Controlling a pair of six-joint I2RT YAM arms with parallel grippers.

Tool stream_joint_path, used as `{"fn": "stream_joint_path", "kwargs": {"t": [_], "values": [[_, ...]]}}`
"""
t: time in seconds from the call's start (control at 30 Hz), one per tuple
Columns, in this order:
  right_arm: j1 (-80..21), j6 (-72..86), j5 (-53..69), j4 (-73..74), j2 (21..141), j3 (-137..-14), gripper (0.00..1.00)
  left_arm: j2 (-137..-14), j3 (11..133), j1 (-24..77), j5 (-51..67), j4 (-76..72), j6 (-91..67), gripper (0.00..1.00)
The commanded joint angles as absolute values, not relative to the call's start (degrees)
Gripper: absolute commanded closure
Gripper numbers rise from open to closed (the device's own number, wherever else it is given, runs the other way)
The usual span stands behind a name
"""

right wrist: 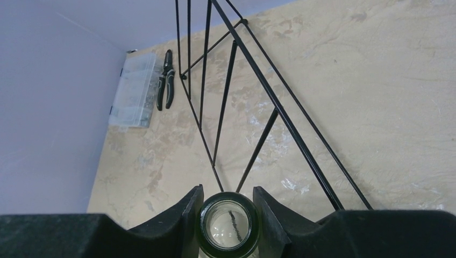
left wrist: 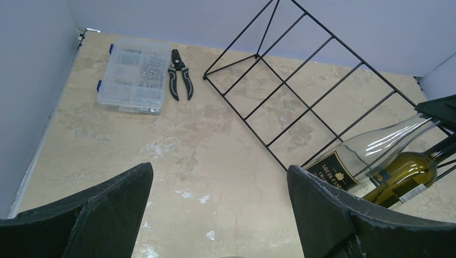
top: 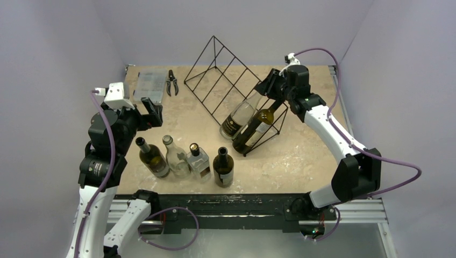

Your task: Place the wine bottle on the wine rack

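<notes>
The right arm is stretched over the far right of the worktop (top: 301,156), with its wrist bent down to the right end of the wine rack (top: 237,58). The fingers of the right gripper (right wrist: 227,191) are opening around the green-rimmed mouth of the wine bottle (right wrist: 205,228). A clear bottle (top: 240,117) and a green bottle (top: 257,129) are laid side by side in the rack's right-hand slots. Their long axes slope with the face, necks raised toward the far right and bases toward the near left. Which of the two this is cannot be told for certain. The left arm is folded upright at the left, and the fingers of the left gripper (left wrist: 219,171) are spread wide and empty, aimed toward the rack.
</notes>
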State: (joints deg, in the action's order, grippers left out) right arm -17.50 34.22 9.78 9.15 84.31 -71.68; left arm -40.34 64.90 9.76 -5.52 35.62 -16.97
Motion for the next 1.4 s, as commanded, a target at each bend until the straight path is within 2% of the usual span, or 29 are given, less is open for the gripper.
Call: {"fn": "stream_joint_path", "kwargs": {"t": [0.0,0.17,0.3,0.67,1.0,1.37], "values": [[-17.5,30.5,7.8,10.3,83.6,-76.3,0.59,-40.1,64.9,9.3,-4.5,33.6,-17.6,0.05],[-17.5,28.4,6.3,12.6,84.3,-79.2,0.50,-40.0,64.8,9.4,-4.8,33.8,-17.6,0.05],[-17.5,26.6,5.0,14.7,85.0,-80.7,0.46,-40.2,64.9,9.3,-5.0,33.9,-17.7,0.05],[-17.5,25.0,2.4,16.4,83.0,-79.5,0.46,-40.4,65.0,9.3,-4.4,34.0,-17.8,0.05],[-17.5,22.4,1.2,17.2,78.4,-76.2,0.41,-40.4,64.8,9.4,-4.2,33.8,-17.8,0.04],[-17.8,21.4,8.9,14.8,73.6,-75.4,0.35,-39.8,64.5,9.3,-4.5,33.5,-17.6,0.02]]}}
